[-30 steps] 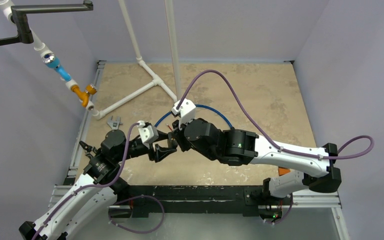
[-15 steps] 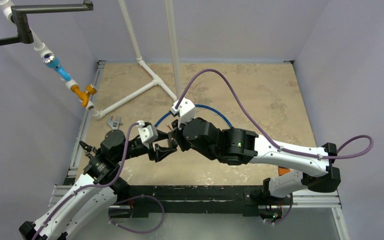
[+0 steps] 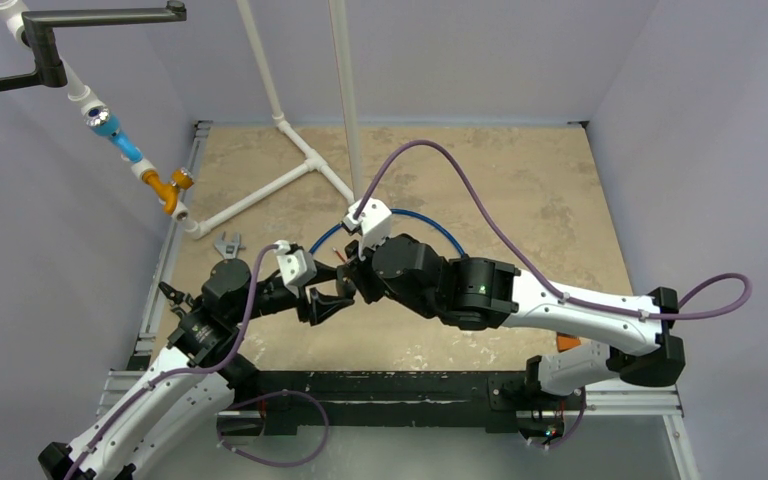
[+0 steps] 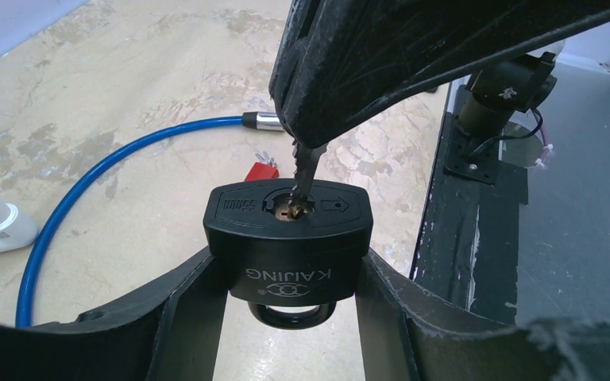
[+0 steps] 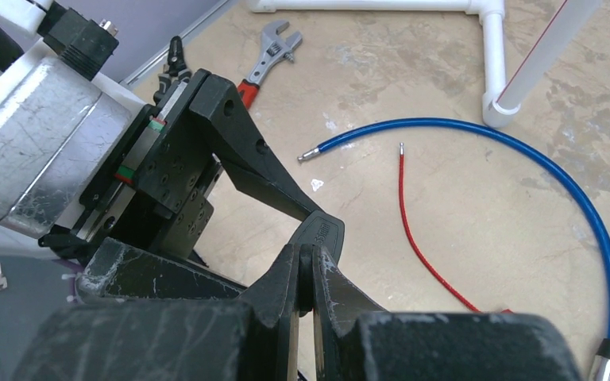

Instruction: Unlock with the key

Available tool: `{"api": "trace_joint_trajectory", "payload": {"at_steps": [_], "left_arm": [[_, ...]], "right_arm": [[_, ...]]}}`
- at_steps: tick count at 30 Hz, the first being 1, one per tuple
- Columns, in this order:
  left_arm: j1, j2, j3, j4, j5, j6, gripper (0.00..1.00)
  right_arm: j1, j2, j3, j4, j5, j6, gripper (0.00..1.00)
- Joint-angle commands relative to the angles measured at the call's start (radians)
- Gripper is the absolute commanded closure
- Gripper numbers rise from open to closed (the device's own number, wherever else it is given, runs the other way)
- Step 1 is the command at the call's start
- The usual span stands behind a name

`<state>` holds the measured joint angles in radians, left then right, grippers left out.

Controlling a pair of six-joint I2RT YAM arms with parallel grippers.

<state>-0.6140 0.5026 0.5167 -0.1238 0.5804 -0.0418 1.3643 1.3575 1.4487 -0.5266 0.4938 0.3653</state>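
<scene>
Little has changed vs the top view a sec ago. The right arm's wrist has crept a hair, the left arm hasn't budged, and both grippers meet at the same spot. No key turn shows yet, so this reads as fine alignment/insertion, not the unlock proper.

The left gripper (image 4: 286, 274) is clamped on the black KAIJING-branded padlock (image 4: 288, 230), one finger on each side of its body. The keyway face points up at the wrist cam. The shackle loop hangs under the body and looks seated, i.e. locked as far as I can tell.

The right gripper (image 5: 306, 274) has its fingers pinched tight on the small dark metal key (image 4: 305, 163). The bow is hidden between the pads; only the blade shows. It stands directly above the padlock w/ its tip in the brass keyway mouth and most of the blade still out, so it's partly in at best.

My read is that insertion isn't finished. The key prob. needs pushing further along the keyway axis, then a twist. The blade looks slightly tilted vs the padlock face, so it could bind.

On the table, a blue plastic-coated cable (image 4: 103, 171) curves beyond the padlock and a small red tag (image 4: 264, 171) lies just behind it. An adjustable wrench w/ red grip (image 5: 268, 51) lies well apart from the padlock, on the left-arm side.
</scene>
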Motion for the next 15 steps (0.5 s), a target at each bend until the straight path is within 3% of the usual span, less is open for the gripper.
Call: {"api": "trace_joint_trajectory", "payload": {"at_steps": [1,9,15], "left_arm": [[0.001,-0.014,0.036,0.215,0.090,-0.022,1.00],[0.002,-0.008,0.036,0.234,0.115,-0.033,1.00],[0.001,-0.007,0.040,0.228,0.110,-0.031,1.00]], "right_arm": [[0.004,-0.003,-0.031,0.073,-0.137,-0.010,1.00],[0.002,-0.068,-0.108,0.152,-0.202,-0.044,1.00],[0.004,-0.036,-0.073,0.091,-0.143,-0.048,1.00]]}}
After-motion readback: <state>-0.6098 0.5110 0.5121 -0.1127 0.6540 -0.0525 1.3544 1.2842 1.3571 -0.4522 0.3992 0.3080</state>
